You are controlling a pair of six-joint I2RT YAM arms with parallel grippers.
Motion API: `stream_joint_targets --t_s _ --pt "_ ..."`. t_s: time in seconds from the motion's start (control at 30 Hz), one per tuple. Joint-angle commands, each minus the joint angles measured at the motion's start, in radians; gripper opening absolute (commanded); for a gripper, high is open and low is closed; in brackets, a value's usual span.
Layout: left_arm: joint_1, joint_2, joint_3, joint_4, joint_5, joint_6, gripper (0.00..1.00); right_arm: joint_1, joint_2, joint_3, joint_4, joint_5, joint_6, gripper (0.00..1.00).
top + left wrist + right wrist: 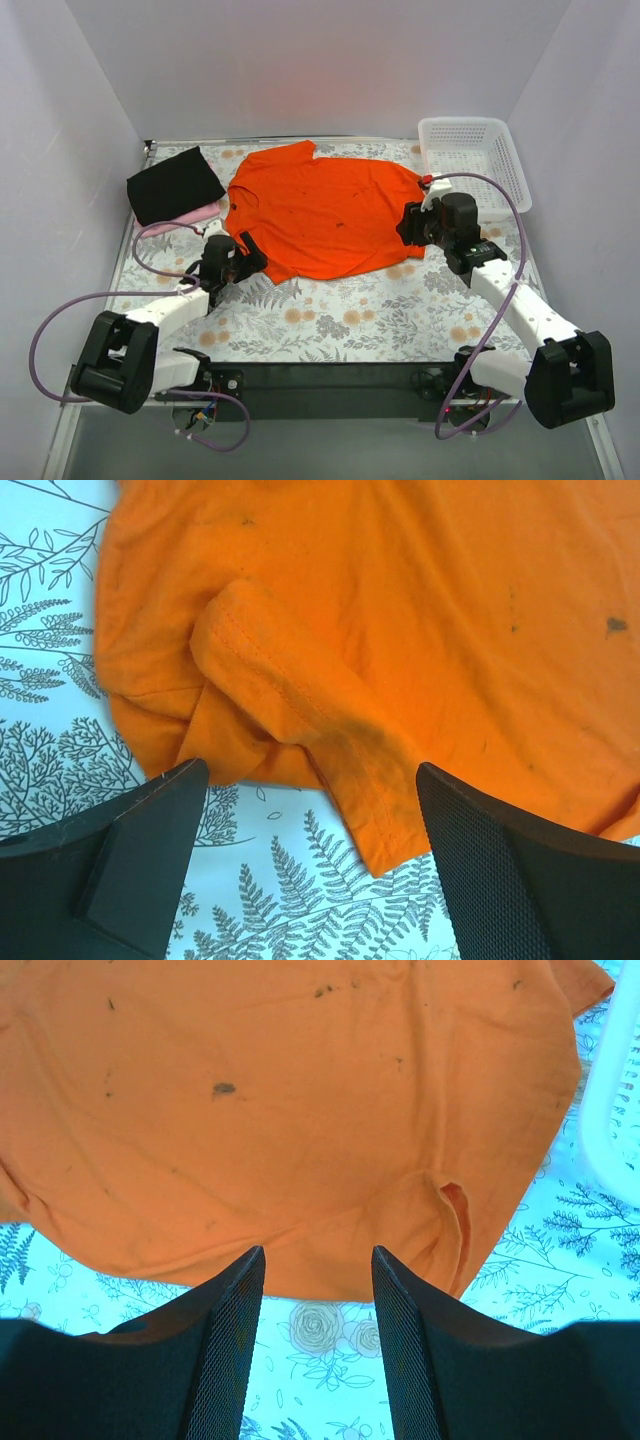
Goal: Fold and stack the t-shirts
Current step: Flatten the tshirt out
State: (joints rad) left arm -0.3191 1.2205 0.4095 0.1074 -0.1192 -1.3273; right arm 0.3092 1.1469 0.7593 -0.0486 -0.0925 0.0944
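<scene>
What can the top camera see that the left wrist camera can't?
Only the top view shows the black t-shirt lying on the pink t-shirt, the white basket and the right gripper. Only the left wrist view shows, up close, the stitched seam on a folded-over bit of cloth. Both show the orange t-shirt, the flowery tablecloth and the open left gripper at the shirt's edge.

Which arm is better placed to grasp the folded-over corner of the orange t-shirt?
Left. The open left claw straddles the folded corner of the orange t-shirt; the open right claw faces a flat edge.
</scene>
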Motion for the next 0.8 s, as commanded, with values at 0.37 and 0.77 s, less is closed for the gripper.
stream_joint_targets --t_s 0.37,0.77 --pt "-0.003 0.027 0.026 0.106 -0.022 -0.03 0.69 0.004 -0.059 -0.015 0.024 0.01 -0.004 0.43" --pt "-0.003 0.114 0.057 0.121 -0.016 -0.026 0.69 0.004 -0.044 -0.014 0.024 -0.001 -0.005 0.43"
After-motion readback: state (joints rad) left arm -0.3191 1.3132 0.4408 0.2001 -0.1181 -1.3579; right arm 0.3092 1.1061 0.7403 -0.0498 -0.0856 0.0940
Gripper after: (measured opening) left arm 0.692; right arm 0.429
